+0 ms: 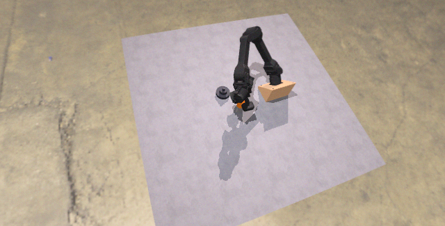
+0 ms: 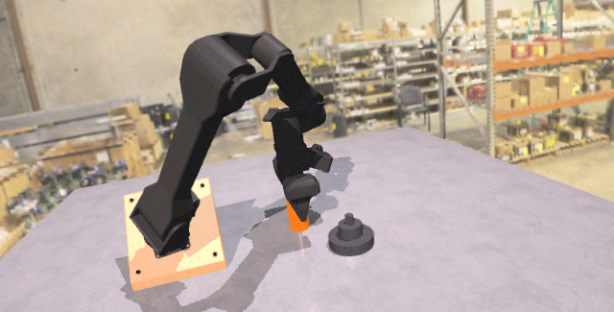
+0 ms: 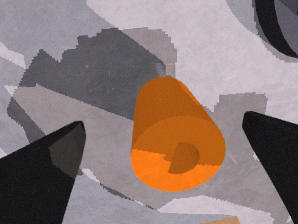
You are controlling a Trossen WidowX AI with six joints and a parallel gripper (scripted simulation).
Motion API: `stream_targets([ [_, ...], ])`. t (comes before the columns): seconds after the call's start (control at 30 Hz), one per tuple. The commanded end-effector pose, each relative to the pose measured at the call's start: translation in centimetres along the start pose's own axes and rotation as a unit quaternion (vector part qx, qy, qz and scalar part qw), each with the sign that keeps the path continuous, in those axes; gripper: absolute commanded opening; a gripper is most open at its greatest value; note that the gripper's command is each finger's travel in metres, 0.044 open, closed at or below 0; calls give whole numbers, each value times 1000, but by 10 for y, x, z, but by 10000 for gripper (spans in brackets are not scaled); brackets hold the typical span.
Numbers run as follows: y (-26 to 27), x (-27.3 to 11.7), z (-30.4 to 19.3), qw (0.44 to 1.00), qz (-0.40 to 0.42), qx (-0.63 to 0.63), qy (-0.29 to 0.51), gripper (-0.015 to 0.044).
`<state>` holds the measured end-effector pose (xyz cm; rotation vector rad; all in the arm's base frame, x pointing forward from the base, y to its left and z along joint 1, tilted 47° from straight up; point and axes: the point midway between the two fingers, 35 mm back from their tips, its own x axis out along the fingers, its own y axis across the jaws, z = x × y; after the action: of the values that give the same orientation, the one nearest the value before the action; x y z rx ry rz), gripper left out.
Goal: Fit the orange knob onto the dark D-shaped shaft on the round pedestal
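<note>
The orange knob (image 1: 240, 105) (image 2: 298, 223) (image 3: 172, 105) is roughly upright, just above the table on a faint, thin support. In the wrist view its top face shows a D-shaped hole, with the flat side to the left. My gripper (image 1: 242, 103) (image 3: 166, 124) is open and empty, with one finger on each side of the knob and gaps on both sides. In the exterior view the near finger overlaps the knob and the far fingertip is hidden. The dark round pedestal (image 1: 218, 95) (image 2: 350, 246) (image 3: 267, 27) stands beside the knob, its short shaft (image 2: 349, 218) bare and pointing up.
The arm's tan base block (image 1: 278, 93) (image 2: 211, 221) is on the other side of the knob from the pedestal. A tan edge (image 3: 225, 220) shows at the bottom of the wrist view. Shadows of the arm lie over the grey mat (image 1: 181, 149) around the knob.
</note>
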<state>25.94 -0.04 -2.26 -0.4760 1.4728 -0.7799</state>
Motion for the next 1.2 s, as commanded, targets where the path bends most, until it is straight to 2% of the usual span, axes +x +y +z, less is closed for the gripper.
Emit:
stream_targets([
  [0.0, -1, 7, -2, 1000, -4, -4, 0, 440],
  [0.47, -3, 26, -3, 1000, -6, -4, 0, 440],
  [0.8, -3, 26, -3, 1000, -6, -4, 0, 177],
  [0.97, -3, 26, -3, 1000, -6, -4, 0, 144],
  [1.17, 2, 10, 1, 1000, -3, -4, -1, 0],
])
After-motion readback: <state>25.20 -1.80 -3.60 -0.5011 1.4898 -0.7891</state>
